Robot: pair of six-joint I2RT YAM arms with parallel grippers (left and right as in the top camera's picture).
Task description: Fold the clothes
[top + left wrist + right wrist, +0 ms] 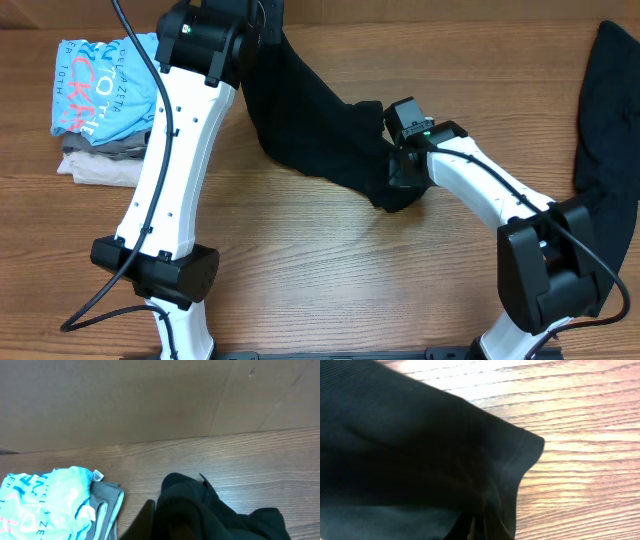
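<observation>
A plain black garment (310, 135) stretches across the middle of the table between my two grippers. My left gripper (258, 40) is shut on its upper end at the back; the left wrist view shows the black fabric (210, 515) bunched over the fingers. My right gripper (400, 172) is shut on the lower right end; the right wrist view shows the hemmed black cloth (420, 450) pinched at the fingertips (487, 530). A second black garment (610, 110) lies at the far right edge.
A folded stack sits at the back left: a light-blue shirt with red and white lettering (105, 85) on grey and beige garments (100, 165). It also shows in the left wrist view (50, 505). A cardboard wall (150, 400) stands behind the table.
</observation>
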